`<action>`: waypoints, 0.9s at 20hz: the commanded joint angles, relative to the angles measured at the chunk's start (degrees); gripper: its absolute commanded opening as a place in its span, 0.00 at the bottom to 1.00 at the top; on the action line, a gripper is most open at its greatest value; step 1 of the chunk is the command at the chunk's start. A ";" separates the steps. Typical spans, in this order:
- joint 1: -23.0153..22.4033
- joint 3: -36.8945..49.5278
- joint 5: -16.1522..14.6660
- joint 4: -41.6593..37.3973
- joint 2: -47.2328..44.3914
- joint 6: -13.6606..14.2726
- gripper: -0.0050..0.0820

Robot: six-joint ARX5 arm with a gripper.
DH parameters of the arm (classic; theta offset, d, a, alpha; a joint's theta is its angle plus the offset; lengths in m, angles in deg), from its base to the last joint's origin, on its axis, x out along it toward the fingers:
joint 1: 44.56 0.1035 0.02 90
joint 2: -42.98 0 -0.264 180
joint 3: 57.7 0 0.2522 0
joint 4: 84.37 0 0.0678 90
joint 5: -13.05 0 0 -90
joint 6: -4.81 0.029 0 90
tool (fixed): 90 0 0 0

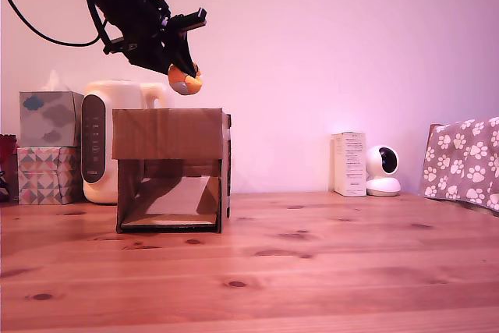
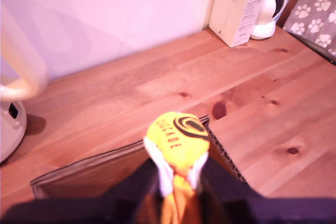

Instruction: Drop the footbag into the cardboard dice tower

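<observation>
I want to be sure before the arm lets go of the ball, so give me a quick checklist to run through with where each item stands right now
1. Gripper shut on the footbag: ok, held between both fingers in the wrist view.
2. Footbag above the cardboard dice tower, not touching it: ok.
3. Footbag over the open top rather than the rim: cannot tell; in the wrist view it sits near the tower's corner.
4. Tower upright on the table: ok.
5. Tower's top opening unblocked: cannot tell, mostly hidden.
6. Kettle clear of the drop: ok, behind the tower.
</observation>
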 commanded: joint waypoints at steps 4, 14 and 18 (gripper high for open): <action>0.46 -0.76 0.31 3.06 0.00 3.06 0.85; 0.44 0.76 -4.61 12.02 4.50 3.37 0.04; 0.44 11.28 -4.92 2.97 11.39 3.34 0.04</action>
